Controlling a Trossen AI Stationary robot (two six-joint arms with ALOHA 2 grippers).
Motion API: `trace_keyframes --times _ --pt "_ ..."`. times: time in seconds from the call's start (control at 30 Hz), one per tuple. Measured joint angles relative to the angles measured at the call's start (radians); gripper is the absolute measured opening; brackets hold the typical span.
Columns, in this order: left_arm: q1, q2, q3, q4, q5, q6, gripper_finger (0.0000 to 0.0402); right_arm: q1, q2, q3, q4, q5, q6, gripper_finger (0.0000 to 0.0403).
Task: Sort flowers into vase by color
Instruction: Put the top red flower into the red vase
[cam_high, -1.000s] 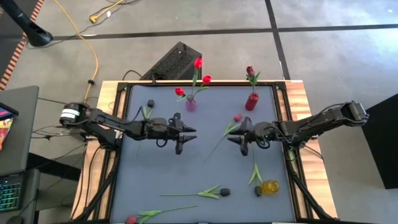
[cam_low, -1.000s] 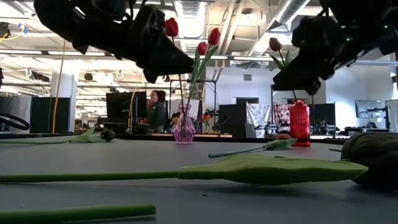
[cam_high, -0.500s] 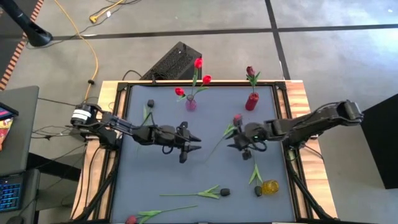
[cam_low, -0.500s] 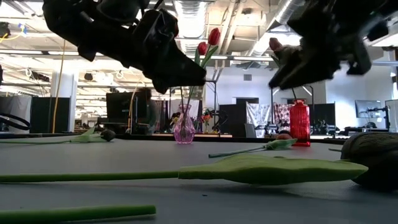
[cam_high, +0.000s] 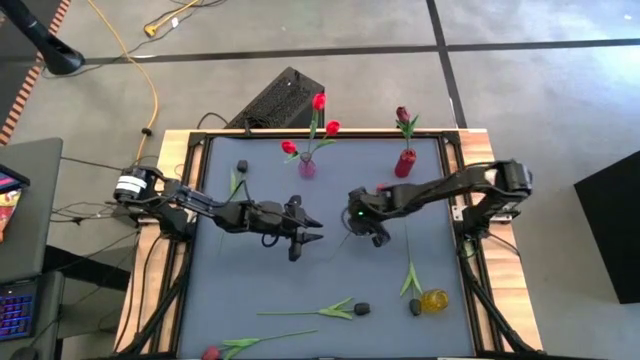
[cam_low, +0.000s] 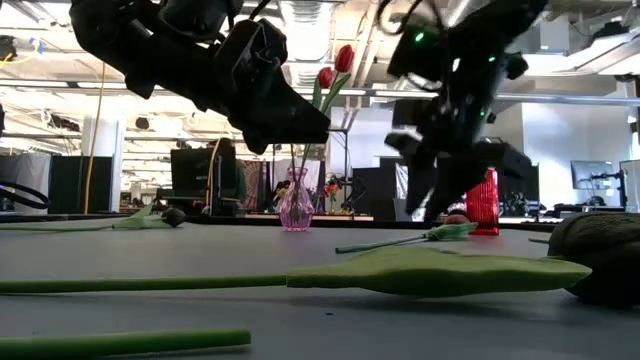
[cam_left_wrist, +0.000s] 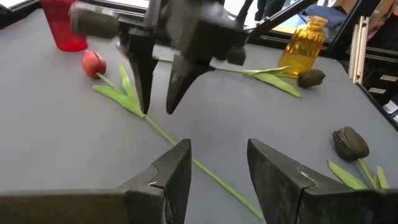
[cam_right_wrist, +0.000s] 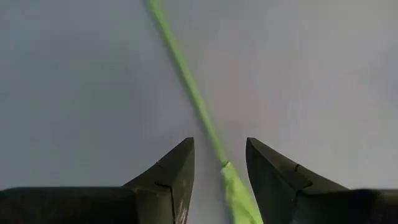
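Red tulip (cam_left_wrist: 94, 63) flat, stem diagonal — right gripper (cam_right_wrist: 219, 163) parted astride stem, ungripped; left gripper (cam_high: 312, 231) parted, empty.

No legible text, label, brand, number or sign appears in any view: nothing is printed on the table, the vases or the arms, and the screens and fittings in the room beyond the table are too small to read.
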Motion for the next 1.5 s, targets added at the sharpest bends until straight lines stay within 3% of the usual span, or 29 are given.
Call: trace_keyframes --times 0.27,0.5,0.57,0.7,0.9,1.1,1.27,1.5 --pt "0.000 0.000 0.000 -0.022 0.000 0.004 0.0144 -0.023 0.146 0.093 -0.113 0.004 -0.026 0.0152" --pt "0.000 0.000 0.000 -0.041 0.000 0.007 0.0144 -0.010 0.156 0.114 -0.195 0.028 -0.002 0.0025" --pt "0.000 -0.001 0.000 -0.042 0.000 0.015 0.0144 0.001 0.140 0.118 -0.211 0.040 0.033 0.0017" --pt "0.000 -0.001 0.000 -0.042 -0.001 0.012 0.0144 0.056 0.072 0.119 -0.229 0.183 0.082 0.0021" --pt "0.019 -0.001 0.000 -0.036 0.008 -0.124 0.0144 0.212 0.025 0.120 -0.228 0.529 -0.115 0.0015" --pt "0.080 -0.001 0.000 -0.008 0.163 -0.305 0.0144 0.331 0.035 0.120 -0.067 0.769 -0.296 0.0015" --pt "0.086 -0.001 0.000 0.005 0.251 -0.353 0.0144 0.382 0.033 0.121 0.125 0.866 -0.442 0.0015" --pt "0.069 -0.001 0.000 0.025 0.262 -0.356 0.0144 0.392 0.033 0.121 0.287 0.871 -0.621 0.0015"
